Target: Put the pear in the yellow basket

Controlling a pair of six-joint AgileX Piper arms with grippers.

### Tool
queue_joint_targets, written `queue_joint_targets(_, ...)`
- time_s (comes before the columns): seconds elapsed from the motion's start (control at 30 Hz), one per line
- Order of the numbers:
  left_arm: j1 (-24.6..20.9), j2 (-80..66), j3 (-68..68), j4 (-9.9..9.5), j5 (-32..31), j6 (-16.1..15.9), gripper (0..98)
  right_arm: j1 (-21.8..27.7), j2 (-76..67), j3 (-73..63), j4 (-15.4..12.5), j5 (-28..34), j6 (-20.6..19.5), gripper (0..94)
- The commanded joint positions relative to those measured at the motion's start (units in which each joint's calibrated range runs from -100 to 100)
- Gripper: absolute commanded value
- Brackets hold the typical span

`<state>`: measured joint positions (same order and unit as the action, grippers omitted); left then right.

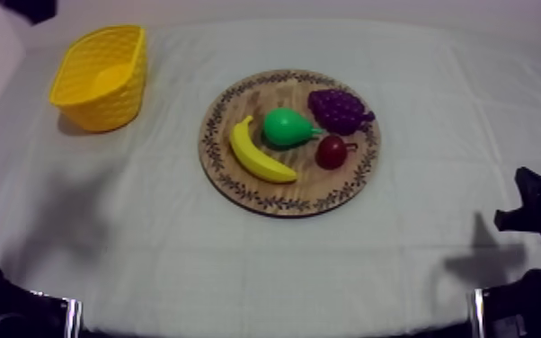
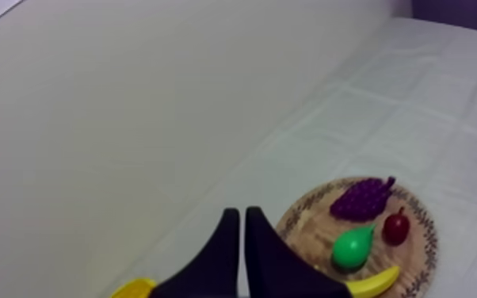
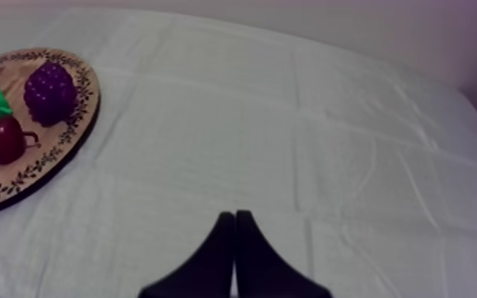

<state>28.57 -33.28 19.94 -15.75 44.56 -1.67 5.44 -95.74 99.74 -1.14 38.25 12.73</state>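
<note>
Pear (image 1: 288, 128) beside banana (image 1: 258, 153) on wooden board (image 1: 247, 191); yellow basket (image 1: 103, 108) apart, seemingly upright

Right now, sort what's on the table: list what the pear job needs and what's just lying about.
For the job: pear, wooden board, yellow basket.
Just lying about: banana, bunch of grapes, small red fruit, all on the board.

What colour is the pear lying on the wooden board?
Bright green. The pear shows best in the top view.
</note>
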Motion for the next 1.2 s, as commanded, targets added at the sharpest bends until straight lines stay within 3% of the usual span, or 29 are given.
queue_joint_targets(0.0, 0.7, 10.0, -7.2, 1.12, -0.2, -0.7, 0.1, 0.0, 0.0, 0.0, 0.0, 0.0, 0.0, 0.3)
queue_joint_targets(0.3, -1.0, 28.2, -8.1, 8.07, -6.0, -4.9, 0.1, 0.0, 0.0, 0.0, 0.0, 0.0, 0.0, 0.3)
queue_joint_targets(0.47, -1.8, 34.7, -4.9, 10.99, -8.5, -6.6, 0.1, 0.0, 0.0, 0.0, 0.0, 0.0, 0.0, 0.3)
queue_joint_targets(0.93, -2.0, 37.6, -0.3, 14.91, -11.1, -8.8, 0.2, 0.0, 0.0, 0.0, 0.0, 0.0, 0.0, 0.3)
queue_joint_targets(1.17, -1.4, 36.8, 2.0, 17.53, -11.5, -11.9, 1.0, 0.0, 0.0, 0.0, 0.0, 0.0, 0.0, 0.3)
